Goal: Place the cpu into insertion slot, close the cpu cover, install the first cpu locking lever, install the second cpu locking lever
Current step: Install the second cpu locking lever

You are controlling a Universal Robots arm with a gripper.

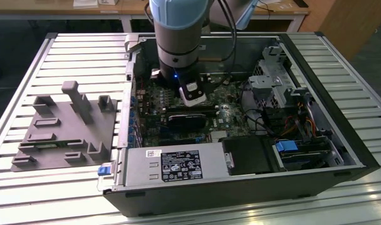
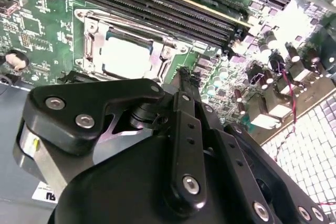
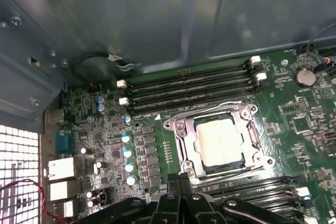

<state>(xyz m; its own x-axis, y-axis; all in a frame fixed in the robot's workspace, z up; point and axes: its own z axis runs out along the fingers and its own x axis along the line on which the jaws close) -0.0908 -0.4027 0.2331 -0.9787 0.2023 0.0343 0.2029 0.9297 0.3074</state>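
Silvery ribbed metal makes up the bench [image 1: 65, 56], its long slats running under an open computer case [image 1: 340, 140]. A grey fixture block [image 1: 65, 126] with upright posts lies on the slats at the exterior view's left of the case, and wooden furniture [image 1: 340, 18] stands beyond the far edge of the bench. Nearest that camera in the case is the grey power-supply box [image 1: 171, 166] with its label, and past it the green motherboard [image 1: 234, 117], over which my arm [image 1: 178, 33] comes straight down.

My end effector [image 3: 180, 181] hangs just above the board, its two black fingers [image 2: 185, 85] pressed together with no gap between the tips and nothing gripped. It sits just beside the insertion slot [image 3: 176, 129], off one edge of the silvery rim.

In both wrist views the cpu [image 3: 218, 140] lies flat in the slot, its pale silvery-tan top facing up and its edges square with the socket. The cpu cover [image 3: 252, 137], a thin bright metal frame, lies down around the chip, whose top shows through the square window. Whether the thin levers along the frame's sides are latched I cannot tell.

The slot's sides run parallel to the long black memory slots [image 3: 189, 90], which lie just beyond it in the first wrist view with white clips at their ends. Farther still rises the grey sheet-metal wall [image 3: 157, 19] of the case.
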